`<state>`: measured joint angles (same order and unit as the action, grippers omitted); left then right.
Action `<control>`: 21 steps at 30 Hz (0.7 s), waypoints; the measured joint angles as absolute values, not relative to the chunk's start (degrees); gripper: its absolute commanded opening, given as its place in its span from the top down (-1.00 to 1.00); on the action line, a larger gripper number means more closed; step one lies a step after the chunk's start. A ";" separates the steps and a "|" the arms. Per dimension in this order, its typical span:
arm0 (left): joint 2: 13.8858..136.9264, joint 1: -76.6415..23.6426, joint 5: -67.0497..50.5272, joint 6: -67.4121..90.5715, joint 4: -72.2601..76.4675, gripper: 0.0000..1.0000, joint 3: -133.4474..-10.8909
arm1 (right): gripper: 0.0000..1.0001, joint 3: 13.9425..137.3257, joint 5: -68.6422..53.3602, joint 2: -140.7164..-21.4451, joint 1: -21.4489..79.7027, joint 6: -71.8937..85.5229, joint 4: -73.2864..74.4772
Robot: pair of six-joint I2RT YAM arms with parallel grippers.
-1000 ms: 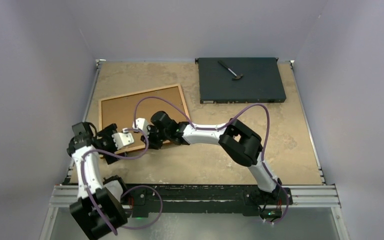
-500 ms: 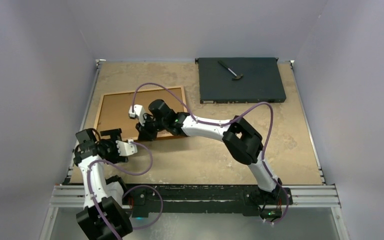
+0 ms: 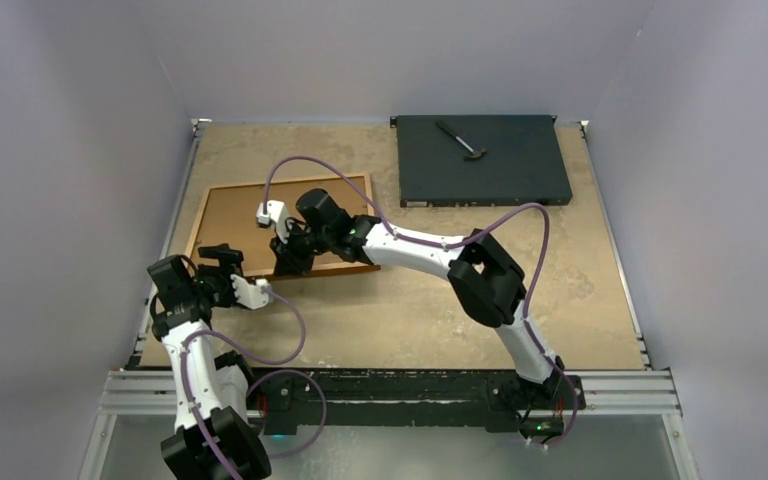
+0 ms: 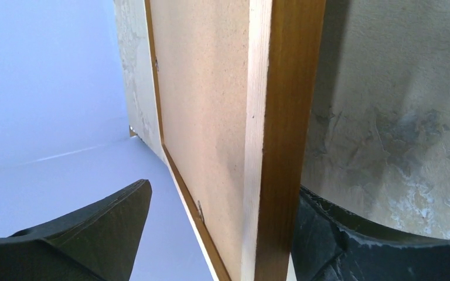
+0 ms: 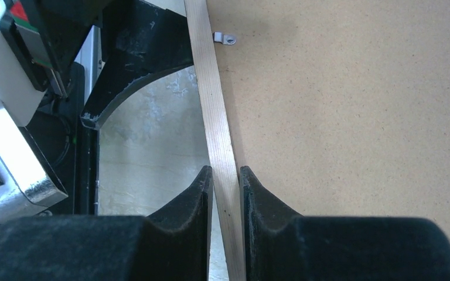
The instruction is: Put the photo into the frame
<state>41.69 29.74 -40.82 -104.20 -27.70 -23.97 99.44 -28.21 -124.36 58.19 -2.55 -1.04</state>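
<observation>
Reaching across from the right side, the right tool (image 3: pixel 288 258) is clamped on the near rail of the frame (image 3: pixel 350 269). In its own wrist view the two black fingers (image 5: pixel 202 193) sit narrow, one on either side of the pale wooden strip, pinching it between them.

The frame sits on the left half of the bench (image 3: pixel 410 320), back side up, so what faces me is the plain brown hardboard backing (image 3: pixel 235 225) inside the orange-brown border. A small metal clip (image 5: pixel 224 38) lies at the edge of that backing, just beside the rail. Whether the near rail is lifted off the bench I can't tell.

The left tool (image 3: pixel 222 268) is at the same near rail, close to the frame's left corner. Its jaws stand wide and straddle the wood. From its wrist view, one finger (image 4: pixel 94 234) hangs well clear on the backing side. The other finger (image 4: pixel 351 240) sits right against the stained outer face, though I can't say whether it touches. It is not gripping anything.

Well apart from all this, at the far right of the bench, lies a black flat box (image 3: pixel 500 175) with a slim hammer-like thing (image 3: pixel 463 141) resting on top.
</observation>
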 measured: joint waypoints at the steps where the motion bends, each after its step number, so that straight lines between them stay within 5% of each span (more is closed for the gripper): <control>1: 41.80 29.54 -40.93 -104.71 -27.42 -0.45 -23.75 | 1.00 99.55 -28.29 -124.36 58.22 -2.55 -0.73; 13: 43.44 27.38 -40.53 -107.59 -25.23 0.04 -22.59 | 1.00 100.71 -29.39 -124.36 57.89 -2.11 0.84; 18: 43.55 27.27 -39.92 -107.18 -24.91 0.85 -22.59 | 1.00 101.78 -29.74 -124.27 57.63 -1.85 1.08; 21: 43.59 27.29 -40.56 -106.34 -23.00 1.00 -22.52 | 0.87 102.52 -29.76 -123.92 57.28 -1.52 1.52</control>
<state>43.59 27.29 -40.56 -106.34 -23.00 -22.52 102.52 -29.76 -123.92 57.28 -1.52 1.52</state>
